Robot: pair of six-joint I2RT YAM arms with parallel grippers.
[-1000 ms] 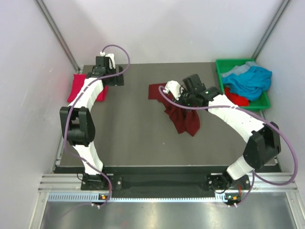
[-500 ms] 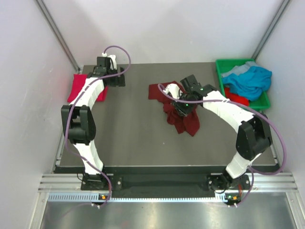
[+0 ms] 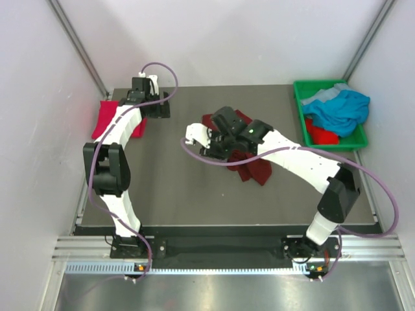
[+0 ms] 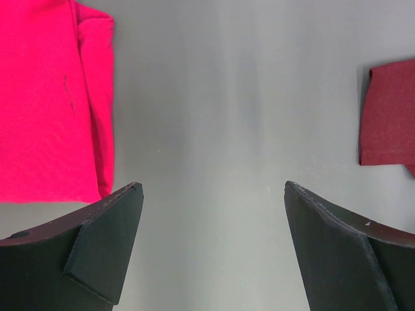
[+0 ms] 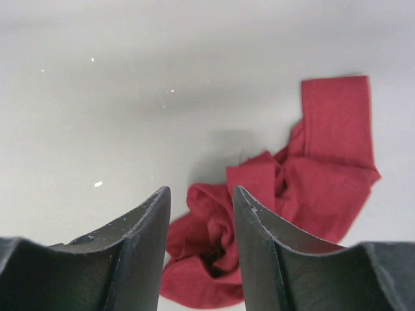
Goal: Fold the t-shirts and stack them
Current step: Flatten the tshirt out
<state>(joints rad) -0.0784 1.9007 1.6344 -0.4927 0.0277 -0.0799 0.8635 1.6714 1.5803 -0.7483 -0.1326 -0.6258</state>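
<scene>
The maroon shirt point(image 3: 251, 167) lies crumpled mid-table, long axis running far-left to near-right. The right gripper point(image 5: 198, 197) hangs over its left end, jaws narrowly parted, seemingly empty; the left gripper point(image 4: 213, 188) gapes wide, far left.

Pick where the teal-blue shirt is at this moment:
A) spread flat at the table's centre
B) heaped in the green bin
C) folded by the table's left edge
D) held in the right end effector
B: the top view shows the teal-blue shirt bunched up inside the green bin, with neither arm near it.
</scene>
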